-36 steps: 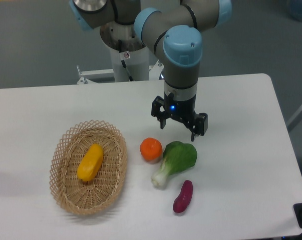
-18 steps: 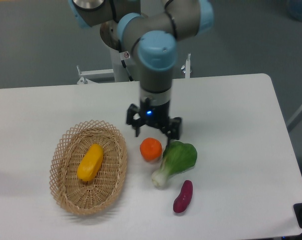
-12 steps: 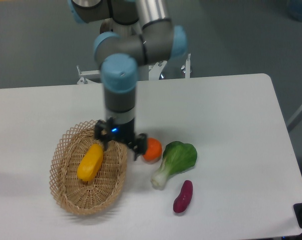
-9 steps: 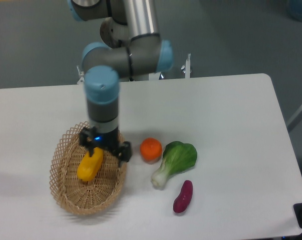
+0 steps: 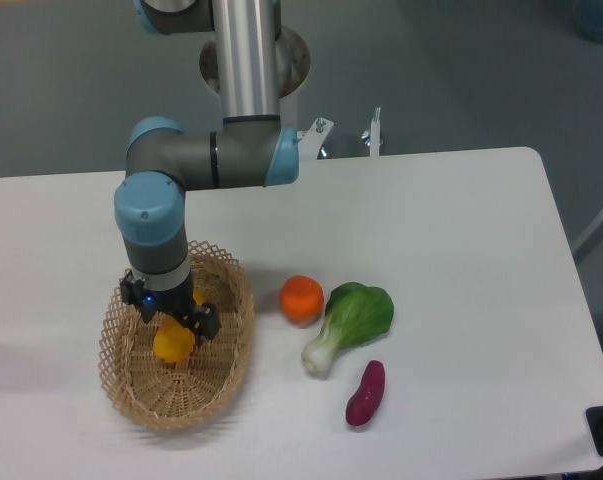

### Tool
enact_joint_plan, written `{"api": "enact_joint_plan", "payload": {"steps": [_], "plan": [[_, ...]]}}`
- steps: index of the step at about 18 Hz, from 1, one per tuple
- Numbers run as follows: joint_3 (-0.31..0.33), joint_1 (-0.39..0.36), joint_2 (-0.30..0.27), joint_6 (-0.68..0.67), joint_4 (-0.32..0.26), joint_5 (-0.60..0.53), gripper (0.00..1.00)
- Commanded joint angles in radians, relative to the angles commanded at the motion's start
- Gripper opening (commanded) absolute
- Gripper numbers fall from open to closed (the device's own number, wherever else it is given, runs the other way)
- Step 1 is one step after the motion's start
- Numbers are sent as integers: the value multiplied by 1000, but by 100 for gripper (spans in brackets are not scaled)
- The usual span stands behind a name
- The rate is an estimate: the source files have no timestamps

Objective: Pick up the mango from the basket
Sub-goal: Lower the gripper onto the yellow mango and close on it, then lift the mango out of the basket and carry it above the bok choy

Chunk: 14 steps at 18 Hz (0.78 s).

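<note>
The yellow-orange mango (image 5: 174, 342) lies in the tan wicker basket (image 5: 231, 360) at the left of the table. My gripper (image 5: 171, 315) hangs directly over the mango, its black fingers spread open on either side of the fruit's upper half. The gripper hides the middle of the mango; its lower half and a bit of its upper end show. I cannot tell whether the fingers touch it.
A round orange (image 5: 302, 299) sits just right of the basket. Beside it lies a green bok choy (image 5: 351, 322), and a purple sweet potato (image 5: 366, 393) lies below that. The arm's base stands at the table's far edge.
The arm has swung left from above the orange and bok choy to over the basket. The gripper has dropped down around the mango. Nothing on the table has moved.
</note>
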State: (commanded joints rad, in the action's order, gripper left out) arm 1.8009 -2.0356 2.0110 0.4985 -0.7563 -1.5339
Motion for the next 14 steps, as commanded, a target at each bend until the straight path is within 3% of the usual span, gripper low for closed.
{"api": "enact_joint_plan", "payload": {"steps": [2, 3, 5, 7, 14], "plan": [[-2, 2, 6, -2, 2, -26, 99], [-3, 2, 5, -5, 0, -26, 92], [0, 2, 0, -6, 6, -28, 56], [-2, 2, -1, -8, 5, -28, 39], [-9, 2, -14, -6, 8, -28, 29]]}}
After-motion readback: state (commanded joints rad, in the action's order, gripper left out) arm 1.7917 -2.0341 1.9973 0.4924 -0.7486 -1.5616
